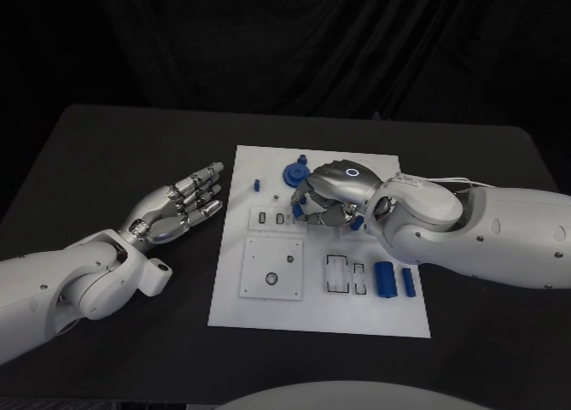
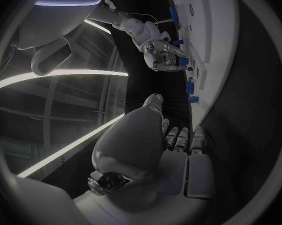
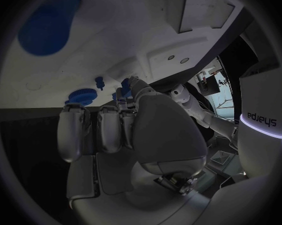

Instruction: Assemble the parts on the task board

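The white task board (image 1: pixel 359 312) lies in the middle of the black table. My right hand (image 1: pixel 329 201) hovers over its far middle with the fingers curled down; in the right wrist view its fingertips pinch a small blue part (image 3: pixel 120 96) just above the board (image 3: pixel 116 35). A round blue part (image 1: pixel 294 173) and a small blue peg (image 1: pixel 257 183) stand beside that hand. Two blue cylinders (image 1: pixel 385 279) lie near the board's near right corner. My left hand (image 1: pixel 184 205) hovers open left of the board, holding nothing.
A square white plate (image 1: pixel 271 267) with a hole sits on the board's near left. Slotted recesses (image 1: pixel 343 273) lie beside the cylinders. Bare black table (image 1: pixel 113 145) surrounds the board.
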